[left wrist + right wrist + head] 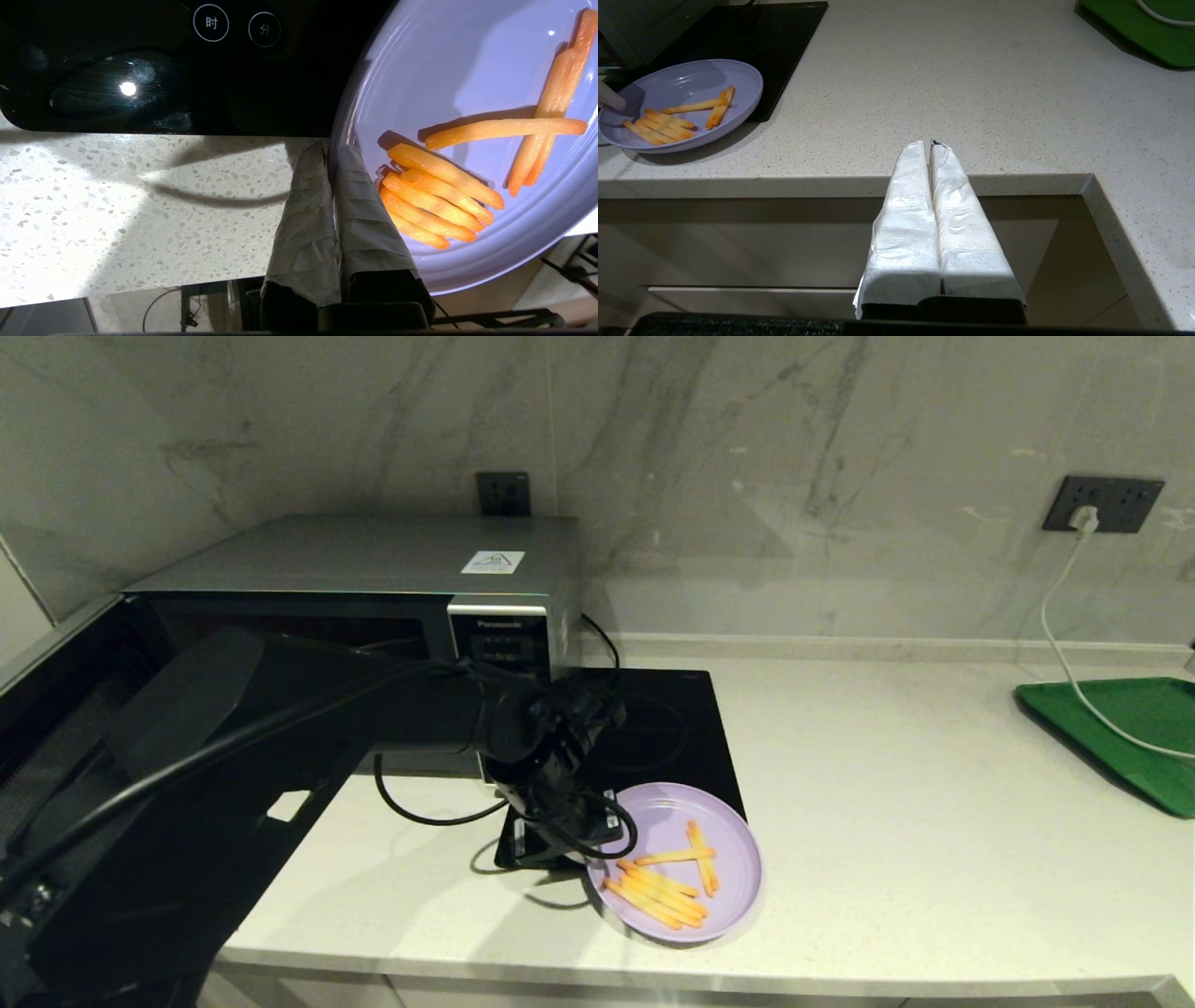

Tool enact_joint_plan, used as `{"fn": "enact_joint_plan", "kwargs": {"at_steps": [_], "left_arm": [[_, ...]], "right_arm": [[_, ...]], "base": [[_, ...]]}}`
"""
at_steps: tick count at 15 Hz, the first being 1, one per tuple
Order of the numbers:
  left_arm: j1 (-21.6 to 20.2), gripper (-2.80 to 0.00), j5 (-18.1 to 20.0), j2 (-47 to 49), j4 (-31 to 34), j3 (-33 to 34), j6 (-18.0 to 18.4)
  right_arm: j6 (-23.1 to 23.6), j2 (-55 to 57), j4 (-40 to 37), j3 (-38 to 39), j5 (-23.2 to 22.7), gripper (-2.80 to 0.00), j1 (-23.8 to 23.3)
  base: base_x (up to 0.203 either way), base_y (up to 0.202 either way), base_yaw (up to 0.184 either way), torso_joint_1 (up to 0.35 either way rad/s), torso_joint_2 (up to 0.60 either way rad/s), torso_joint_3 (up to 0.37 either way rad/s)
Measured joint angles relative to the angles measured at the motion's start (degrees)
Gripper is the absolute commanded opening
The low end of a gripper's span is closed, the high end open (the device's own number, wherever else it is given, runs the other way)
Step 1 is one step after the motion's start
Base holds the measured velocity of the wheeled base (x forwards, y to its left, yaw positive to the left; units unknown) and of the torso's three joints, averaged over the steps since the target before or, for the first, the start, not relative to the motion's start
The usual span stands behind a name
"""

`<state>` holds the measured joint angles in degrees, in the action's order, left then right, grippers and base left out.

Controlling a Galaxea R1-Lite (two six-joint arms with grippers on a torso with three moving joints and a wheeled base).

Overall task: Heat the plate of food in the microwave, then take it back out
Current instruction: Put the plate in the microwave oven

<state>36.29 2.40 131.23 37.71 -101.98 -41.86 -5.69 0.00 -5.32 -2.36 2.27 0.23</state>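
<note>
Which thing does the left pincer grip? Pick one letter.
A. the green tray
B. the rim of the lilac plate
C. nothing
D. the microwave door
B: the left pincer is shut on the rim of the plate of food, one finger either side.

dim kitchen, glare on hob (127,88)

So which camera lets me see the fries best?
The left wrist view: the fries fill much of the picture, each stick distinct on the plate, whose rim the left tool pinches. The head view shows them small, and the right wrist view, behind the shut right tool, shows them far off.
</note>
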Motion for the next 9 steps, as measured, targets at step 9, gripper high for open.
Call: {"fn": "enact_joint_plan", "kwargs": {"at_steps": [9], "left_arm": [[-2.93,-2.8,8.51,-4.93,-6.87,8.05,0.07]], "right_arm": [[0.0,0.0,0.0,0.0,-0.02,-2.8,0.01]], "base": [[0.0,0.0,0.0,0.0,0.0,0.0]]}}
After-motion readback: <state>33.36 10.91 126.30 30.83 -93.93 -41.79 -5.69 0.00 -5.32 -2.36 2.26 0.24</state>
